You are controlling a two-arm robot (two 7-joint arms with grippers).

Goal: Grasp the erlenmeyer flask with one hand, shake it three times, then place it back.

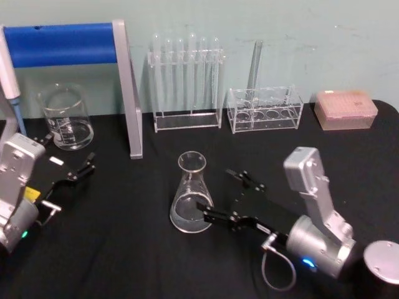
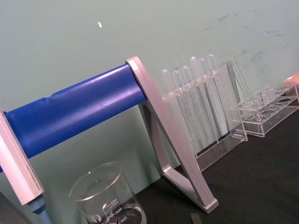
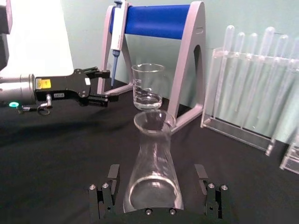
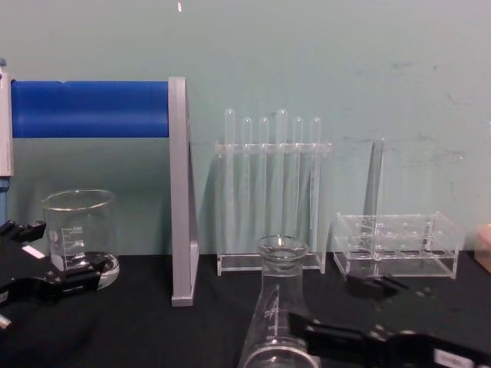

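I see right claw (image 1: 224, 196) released, just short of erlenmeyer flask (image 1: 190, 194) | beaker (image 1: 66, 116), stand (image 1: 128, 93) behind; left claw (image 1: 70, 170) released, well apart

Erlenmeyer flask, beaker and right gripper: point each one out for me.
erlenmeyer flask (image 1: 190, 208), head view, on its conical body.
beaker (image 1: 65, 118), head view, on its glass wall.
right gripper (image 1: 225, 195), head view, midway between its open fingertips.
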